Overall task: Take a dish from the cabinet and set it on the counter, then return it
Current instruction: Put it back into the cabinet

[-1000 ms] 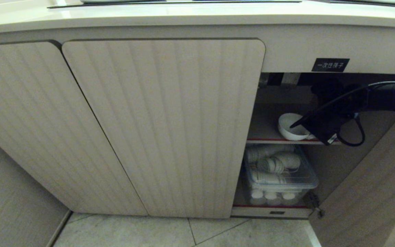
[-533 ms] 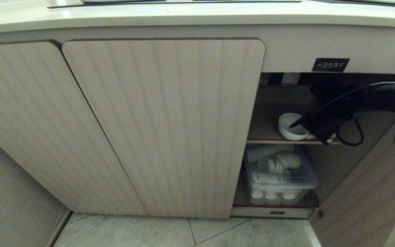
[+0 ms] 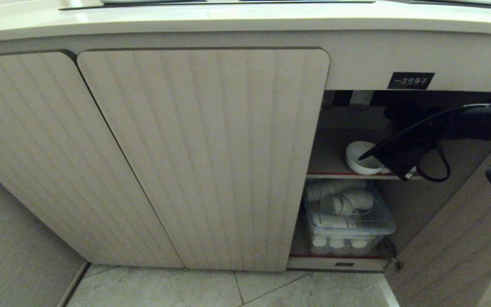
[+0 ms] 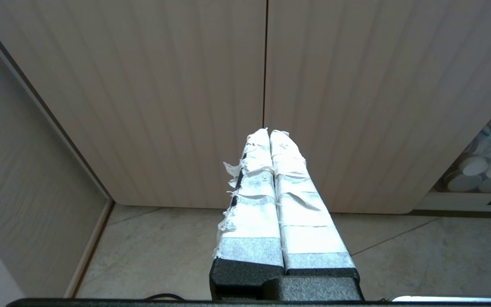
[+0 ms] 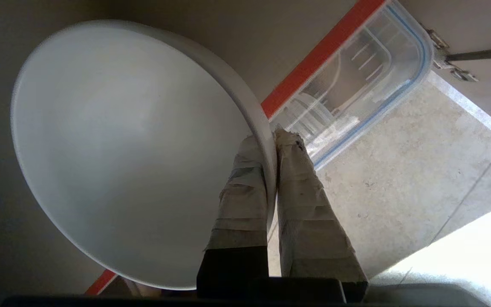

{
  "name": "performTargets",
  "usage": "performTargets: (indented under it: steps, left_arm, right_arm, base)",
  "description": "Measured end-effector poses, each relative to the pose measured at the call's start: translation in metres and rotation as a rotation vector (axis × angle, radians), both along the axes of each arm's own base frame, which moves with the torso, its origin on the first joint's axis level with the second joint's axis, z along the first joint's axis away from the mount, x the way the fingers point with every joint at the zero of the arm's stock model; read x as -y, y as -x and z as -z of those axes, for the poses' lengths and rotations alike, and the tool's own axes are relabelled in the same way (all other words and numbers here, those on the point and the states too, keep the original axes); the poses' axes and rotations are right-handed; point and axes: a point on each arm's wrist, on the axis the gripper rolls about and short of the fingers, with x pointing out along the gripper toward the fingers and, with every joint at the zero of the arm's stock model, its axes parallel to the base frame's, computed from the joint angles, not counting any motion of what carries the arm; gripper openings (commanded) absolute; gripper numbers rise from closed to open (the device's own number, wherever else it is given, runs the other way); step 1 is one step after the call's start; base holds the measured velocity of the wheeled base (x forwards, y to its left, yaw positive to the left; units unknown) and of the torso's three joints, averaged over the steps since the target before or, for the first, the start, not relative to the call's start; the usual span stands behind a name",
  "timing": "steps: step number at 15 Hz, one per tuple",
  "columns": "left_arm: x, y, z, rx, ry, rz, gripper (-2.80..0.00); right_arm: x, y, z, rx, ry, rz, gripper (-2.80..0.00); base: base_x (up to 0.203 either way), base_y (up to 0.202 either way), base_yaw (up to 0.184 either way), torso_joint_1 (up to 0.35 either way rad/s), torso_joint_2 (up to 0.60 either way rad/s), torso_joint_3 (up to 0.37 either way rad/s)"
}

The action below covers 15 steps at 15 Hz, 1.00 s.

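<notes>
The dish (image 3: 359, 158) is a small white bowl just above the red-edged upper shelf (image 3: 330, 174) inside the open part of the cabinet (image 3: 203, 157). My right gripper (image 3: 367, 155) reaches in from the right and is shut on the dish's near rim. In the right wrist view the rim of the dish (image 5: 113, 145) sits pinched between the two taped fingers (image 5: 245, 187) of the right gripper (image 5: 272, 138), one inside the bowl and one outside. My left gripper (image 4: 268, 132) is shut on nothing, parked low before the closed ribbed doors. The counter (image 3: 245, 19) runs along the top.
A clear lidded box (image 3: 348, 219) of stacked white disposable cups fills the lower shelf under the dish. The open door (image 3: 454, 238) stands at the right. A black label (image 3: 411, 80) sits above the opening. Tiled floor (image 3: 228, 290) lies below.
The right arm has shifted very slightly downward and to the left in the head view, with the bowl almost unmoved; the grip is unchanged. The left arm has not moved.
</notes>
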Motion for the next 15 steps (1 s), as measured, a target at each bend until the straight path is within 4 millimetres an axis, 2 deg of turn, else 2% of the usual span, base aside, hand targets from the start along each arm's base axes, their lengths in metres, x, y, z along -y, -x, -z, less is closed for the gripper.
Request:
performTargets:
  steps: [15]
  left_arm:
    - [0.0000,0.0000,0.0001,0.000,0.000,0.000,-2.80]
  right_arm:
    - [-0.0058,-0.0090,0.0058,0.011,0.022,0.008,-2.80]
  base:
    - [0.000,0.000,0.000,0.000,0.00,0.000]
